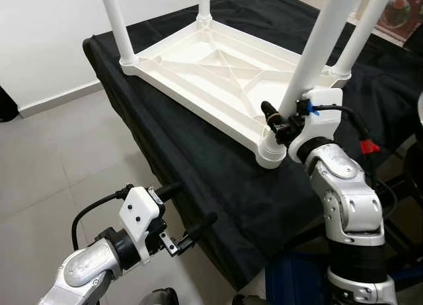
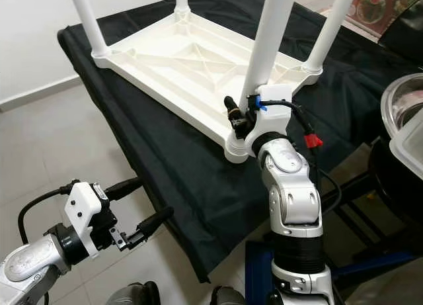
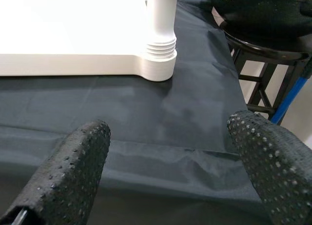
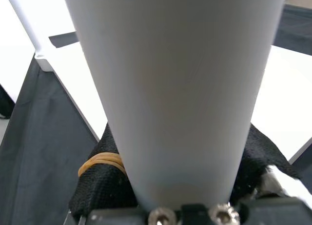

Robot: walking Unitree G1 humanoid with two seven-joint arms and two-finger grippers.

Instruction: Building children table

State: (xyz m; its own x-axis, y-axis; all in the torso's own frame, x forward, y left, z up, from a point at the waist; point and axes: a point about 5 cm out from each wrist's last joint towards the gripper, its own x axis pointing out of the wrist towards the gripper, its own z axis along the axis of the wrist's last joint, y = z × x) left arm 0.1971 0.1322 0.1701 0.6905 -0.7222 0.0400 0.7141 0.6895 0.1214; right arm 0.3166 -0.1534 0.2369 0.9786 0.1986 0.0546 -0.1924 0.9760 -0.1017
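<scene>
- The children's table is moulded white plastic, lying upside down on the worktop, which is draped in a matte, creased black cloth.
- Its underside shows a raised rim and crossing stiffening ribs; smooth, round, tapered legs stand up from the corners.
- The near leg sits in a ribbed, ringed corner socket at the table corner closest to the robot.
- The right hand is raised to this leg just above the socket, its black fingers closed around the pale tube; in the right wrist view the leg rests between dark padded fingers, one wrapped with a tan rubber band.
- The right arm rises steeply, a jointed silver column, wrist bent toward the leg.
- The left hand is held a little above the worktop's near edge, its dimpled black fingers spread wide apart and holding nothing.
</scene>
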